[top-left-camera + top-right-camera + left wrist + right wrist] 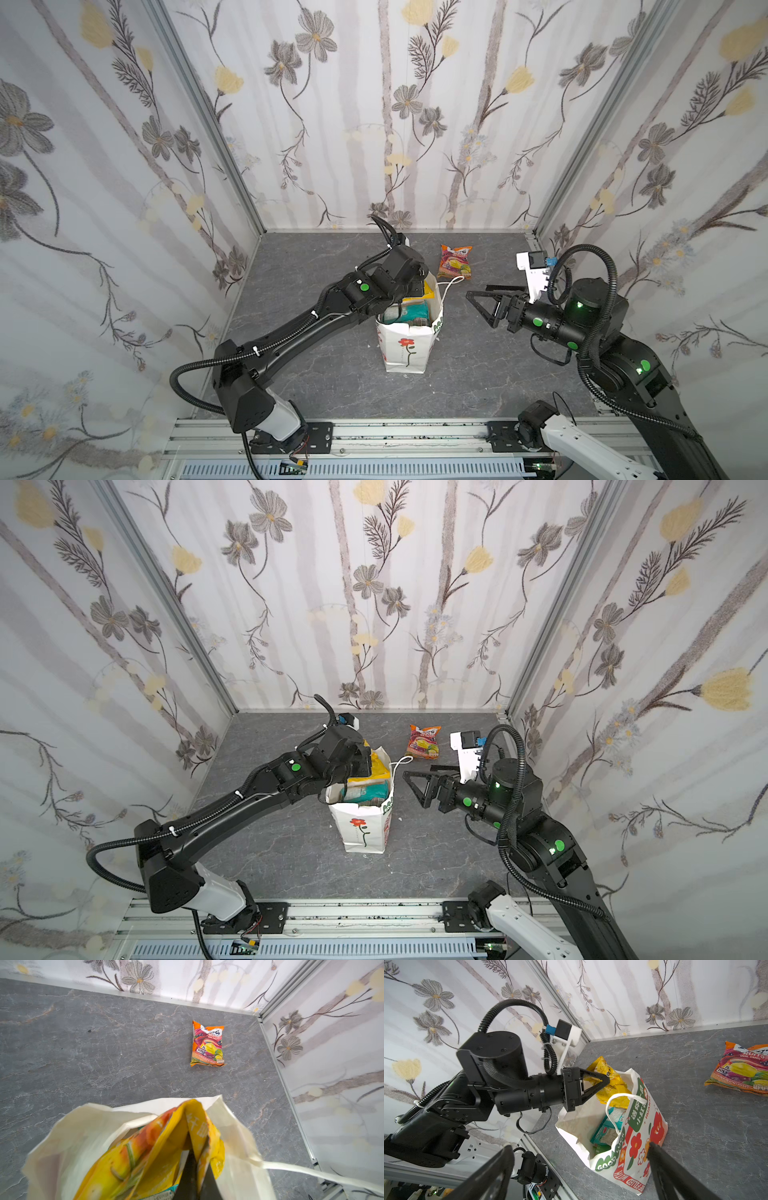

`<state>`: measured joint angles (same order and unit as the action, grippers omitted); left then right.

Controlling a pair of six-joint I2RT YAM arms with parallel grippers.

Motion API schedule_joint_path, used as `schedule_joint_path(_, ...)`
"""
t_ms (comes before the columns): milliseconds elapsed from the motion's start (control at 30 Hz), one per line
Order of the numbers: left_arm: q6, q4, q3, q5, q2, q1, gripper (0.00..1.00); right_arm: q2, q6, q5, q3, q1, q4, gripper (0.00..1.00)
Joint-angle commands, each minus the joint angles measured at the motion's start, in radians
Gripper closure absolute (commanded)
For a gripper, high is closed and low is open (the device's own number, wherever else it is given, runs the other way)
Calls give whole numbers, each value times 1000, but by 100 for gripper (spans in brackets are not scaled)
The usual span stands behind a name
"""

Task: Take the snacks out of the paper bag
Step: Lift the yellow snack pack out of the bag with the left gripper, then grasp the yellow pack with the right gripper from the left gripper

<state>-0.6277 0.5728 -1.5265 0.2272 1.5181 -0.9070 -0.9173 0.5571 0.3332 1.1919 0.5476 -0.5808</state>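
The white paper bag (405,349) (365,833) (639,1136) stands upright mid-table, its red flower facing the front. My left gripper (198,1153) (606,1080) is at the bag's mouth, shut on the top edge of a yellow snack packet (155,1147) (430,291) (612,1088), which sticks up above the rim. Teal (606,1130) (409,311) and green (600,1149) packets lie inside the bag. An orange-pink packet (455,262) (424,742) (207,1044) lies flat on the table behind the bag. My right gripper (478,291) (417,770) (580,1146) hovers open just right of the bag, holding nothing.
Flowered walls (374,124) close in the grey stone tabletop (316,374) on three sides. A metal rail (374,436) runs along the front. A white cord handle (451,284) (311,1172) hangs off the bag's right side toward my right gripper.
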Motion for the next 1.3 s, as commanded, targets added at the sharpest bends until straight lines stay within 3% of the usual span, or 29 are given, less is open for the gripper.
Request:
schedule_joint_path(0, 31, 22, -48, 7, -29, -10, 100, -6, 8, -37, 14, 0, 63, 1)
schedule_joint_path(400, 95, 145, -331, -43, -65, -30, 100, -45, -132, 50, 22, 0, 380, 1)
schedule_joint_path(633, 124, 216, -514, -120, -35, -58, 100, -127, -299, 155, -5, 0, 569, 3)
schedule_joint_path(833, 126, 242, -579, -161, -15, -85, 100, -214, -353, 232, 7, 0, 667, 7)
schedule_joint_path(1100, 123, 243, -608, -163, -3, -102, 100, -290, -308, 332, 20, 2, 726, 32)
schedule_joint_path(1267, 122, 242, -624, -150, 4, -103, 100, -294, -268, 328, 12, 3, 739, 52)
